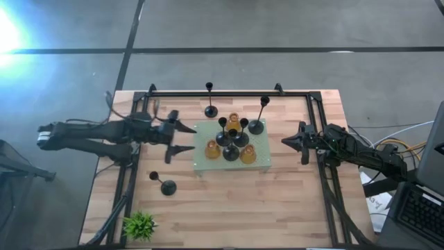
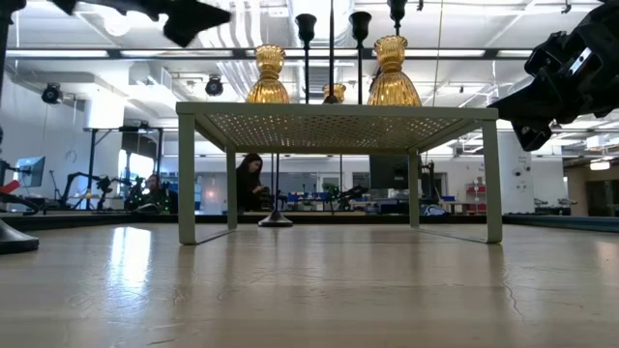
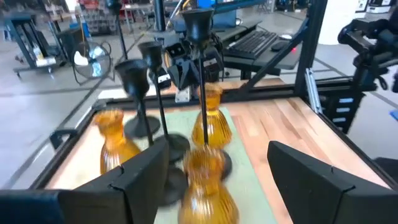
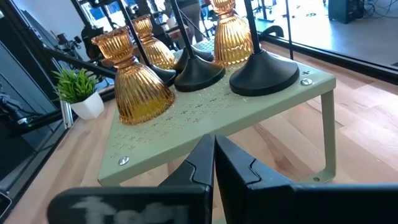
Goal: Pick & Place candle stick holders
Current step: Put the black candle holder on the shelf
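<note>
Most of the candle stick holders [image 1: 231,139] are sitting together on the green stand [image 1: 202,164], and the left gripper [image 1: 182,139] is moving partly open and empty beside it, probably ready to grab one, while the right gripper [image 1: 286,142] is resting shut and empty.

Candle stick holders [image 1: 232,139] crowd the green stand [image 1: 201,165]; bare tabletop [image 1: 229,208] lies open in front.
</note>
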Motion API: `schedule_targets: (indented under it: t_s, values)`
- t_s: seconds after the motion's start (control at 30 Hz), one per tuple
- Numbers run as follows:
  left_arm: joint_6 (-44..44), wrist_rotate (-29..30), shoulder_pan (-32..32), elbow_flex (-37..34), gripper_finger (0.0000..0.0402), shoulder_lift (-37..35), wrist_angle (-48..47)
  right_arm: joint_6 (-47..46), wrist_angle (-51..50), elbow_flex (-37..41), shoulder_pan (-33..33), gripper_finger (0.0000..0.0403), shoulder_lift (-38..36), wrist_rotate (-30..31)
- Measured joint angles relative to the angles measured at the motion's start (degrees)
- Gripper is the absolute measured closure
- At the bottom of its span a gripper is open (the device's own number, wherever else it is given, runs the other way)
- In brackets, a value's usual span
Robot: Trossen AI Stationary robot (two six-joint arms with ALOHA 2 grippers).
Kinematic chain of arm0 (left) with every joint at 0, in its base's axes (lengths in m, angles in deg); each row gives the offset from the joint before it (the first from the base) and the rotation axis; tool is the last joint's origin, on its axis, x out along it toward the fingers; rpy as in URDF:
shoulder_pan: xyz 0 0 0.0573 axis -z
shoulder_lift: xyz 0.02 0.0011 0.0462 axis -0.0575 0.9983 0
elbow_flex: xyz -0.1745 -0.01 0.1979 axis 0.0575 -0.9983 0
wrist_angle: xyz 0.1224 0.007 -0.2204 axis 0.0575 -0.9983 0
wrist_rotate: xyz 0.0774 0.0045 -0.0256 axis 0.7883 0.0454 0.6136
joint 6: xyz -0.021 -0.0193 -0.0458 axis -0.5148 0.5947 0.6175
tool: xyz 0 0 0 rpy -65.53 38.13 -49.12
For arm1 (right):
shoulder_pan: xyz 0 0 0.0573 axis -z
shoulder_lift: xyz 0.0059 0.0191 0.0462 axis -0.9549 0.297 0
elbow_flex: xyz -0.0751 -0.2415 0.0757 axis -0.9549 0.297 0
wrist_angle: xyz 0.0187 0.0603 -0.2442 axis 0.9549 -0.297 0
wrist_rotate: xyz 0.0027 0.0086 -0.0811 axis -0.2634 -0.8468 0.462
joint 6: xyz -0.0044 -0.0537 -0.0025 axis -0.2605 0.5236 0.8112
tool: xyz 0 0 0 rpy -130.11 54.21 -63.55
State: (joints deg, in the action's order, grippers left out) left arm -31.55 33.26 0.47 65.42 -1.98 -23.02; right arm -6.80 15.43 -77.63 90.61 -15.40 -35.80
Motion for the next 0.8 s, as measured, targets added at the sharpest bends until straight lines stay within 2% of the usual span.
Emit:
schedule_targets:
  t_s: [0.13,0.3,0.6,0.8]
  values:
    - [3.8,0.0,0.2,0.0,0.0124,-8.1,-12.8,0.0,0.0,0.0,0.0,0.0394,0.0,0.0]
    - [13.4,0.4,0.5,-0.1,0.0124,-15.0,-28.0,0.0,0.0,0.0,0.0,0.0394,0.0,0.0]
    - [31.4,1.0,1.6,-0.2,0.0141,-21.2,-53.9,0.0,0.0,0.0,0.0,0.0394,0.0,0.0]
    - [35.8,-0.3,3.6,-1.0,0.0156,-22.2,-61.0,0.0,0.0,0.0,0.0,0.0394,0.0,0.0]
